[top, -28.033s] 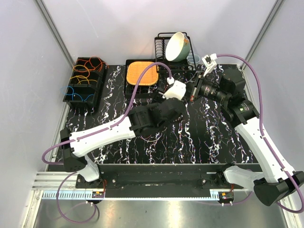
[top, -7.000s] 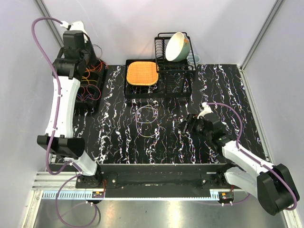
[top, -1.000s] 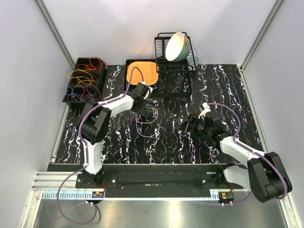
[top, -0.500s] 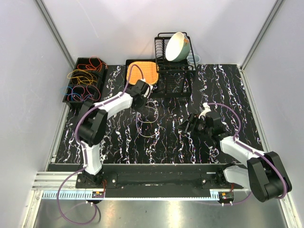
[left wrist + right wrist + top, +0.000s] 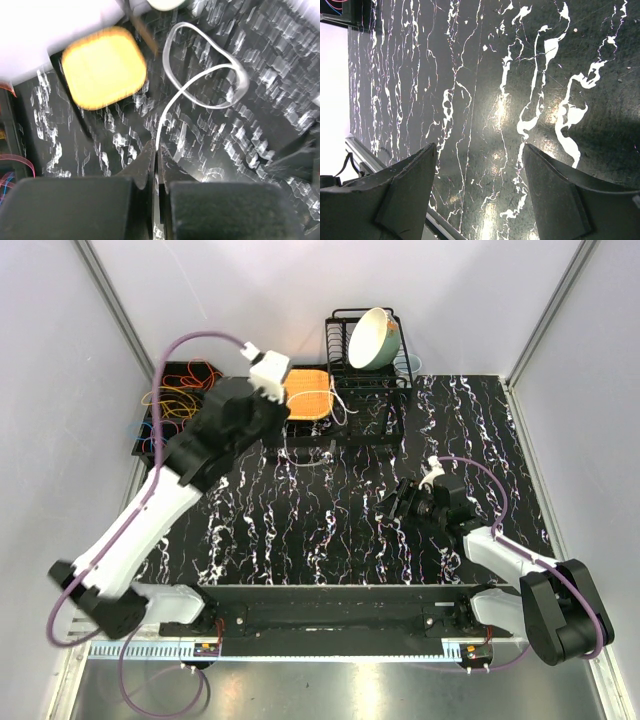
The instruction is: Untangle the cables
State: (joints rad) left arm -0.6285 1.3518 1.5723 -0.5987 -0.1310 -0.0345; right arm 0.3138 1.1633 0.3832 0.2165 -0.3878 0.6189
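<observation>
Black marbled bench point(image 5: 360, 530), viewed from above. My left tool point(image 5: 154, 152) is held high over the far side, its jaws pinched tight on one pale cable point(image 5: 242, 80); the loop dangles beneath, near the orange pad point(image 5: 305, 390). At far left, the black bin point(image 5: 150, 435) holds other cables point(image 5: 170, 400) in orange, yellow and blue. My right tool point(image 5: 479, 147) hovers low at right, jaws apart, empty.

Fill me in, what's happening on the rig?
The left gripper is raised over the table, jaws shut on a pale cable whose loop hangs below. The right gripper sits low over the table, jaws open, holding nothing. Coloured cables lie in the black bin at far left.
</observation>
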